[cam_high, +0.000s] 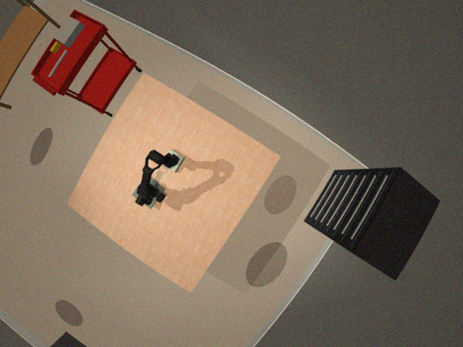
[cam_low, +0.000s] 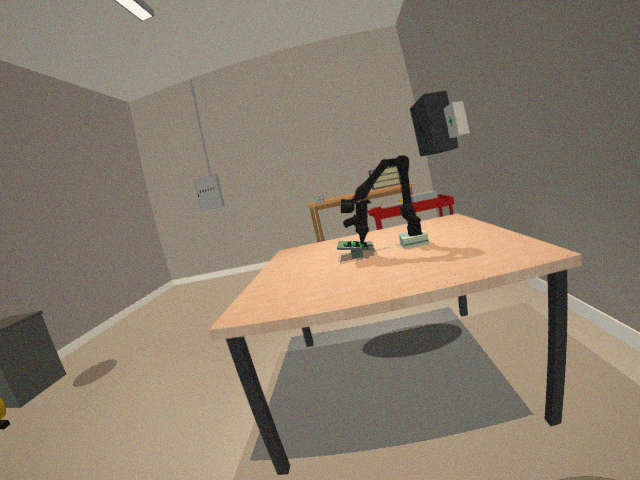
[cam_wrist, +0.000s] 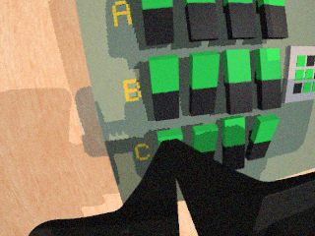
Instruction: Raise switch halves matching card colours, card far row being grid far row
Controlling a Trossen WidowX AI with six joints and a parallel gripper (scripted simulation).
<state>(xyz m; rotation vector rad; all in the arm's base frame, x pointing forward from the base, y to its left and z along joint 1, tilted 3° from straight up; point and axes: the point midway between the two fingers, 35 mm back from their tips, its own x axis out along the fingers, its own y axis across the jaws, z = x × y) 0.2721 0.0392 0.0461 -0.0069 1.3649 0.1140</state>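
Observation:
The switch panel [cam_wrist: 100, 54] has green-and-dark rocker switches in rows A, B and C, four across. Row A is cut off by the top of the wrist view. My gripper [cam_wrist: 169, 147] [cam_low: 362, 241] is shut and empty, its tips at the leftmost row C switch [cam_wrist: 169, 135]. They hide that switch's dark near half; whether they touch it I cannot tell. The second row C switch [cam_wrist: 205, 138] is partly hidden by the gripper. The card [cam_wrist: 288, 74] is cut off at right; its visible squares, left to right, are green, dark; green, green; dark, green. Which halves are raised is hard to tell.
The panel stands on the wooden table [cam_high: 209, 149] [cam_low: 310, 284]. The arm's base [cam_high: 178, 166] [cam_low: 413, 240] is on the same table, to the right of the panel in the exterior view. A red cart [cam_high: 80, 56] and a black cabinet [cam_high: 400, 220] stand off the table.

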